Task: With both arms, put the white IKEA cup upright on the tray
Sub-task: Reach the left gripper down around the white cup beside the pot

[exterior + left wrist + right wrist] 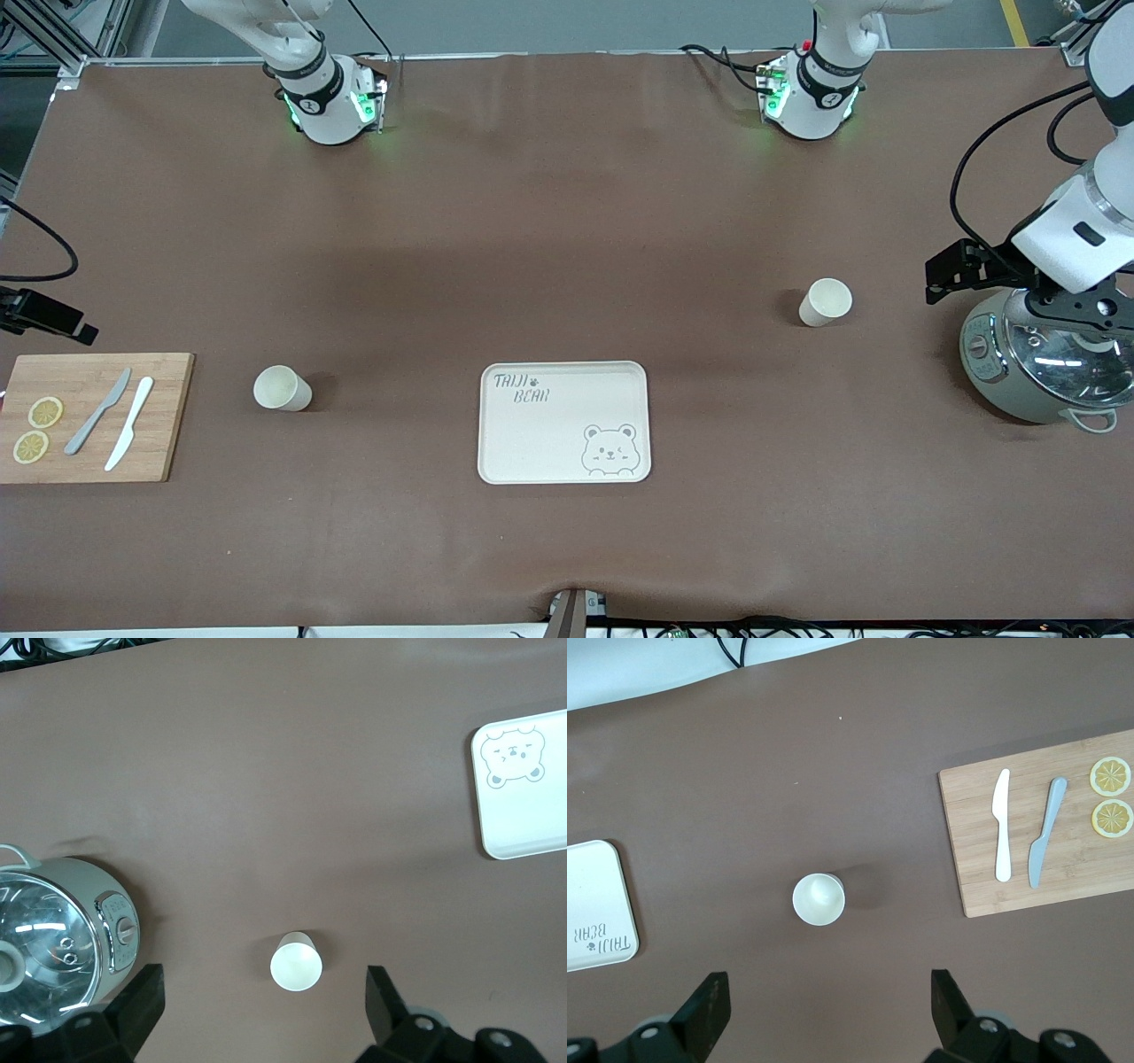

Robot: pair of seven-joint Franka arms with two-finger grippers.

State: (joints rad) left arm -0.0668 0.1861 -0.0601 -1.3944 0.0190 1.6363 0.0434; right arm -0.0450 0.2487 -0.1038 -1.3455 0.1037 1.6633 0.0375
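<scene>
Two white cups stand upright on the brown table. One cup is toward the left arm's end and shows in the left wrist view. The other cup is toward the right arm's end and shows in the right wrist view. The cream bear tray lies between them, nearer the front camera, with nothing on it. My left gripper is open and empty, high over the cooker's edge beside its cup. My right gripper is open and empty, high above the table beside its cup.
A grey cooker with a glass lid stands at the left arm's end. A wooden cutting board with two knives and two lemon slices lies at the right arm's end. A black part of the right arm shows at the view's edge.
</scene>
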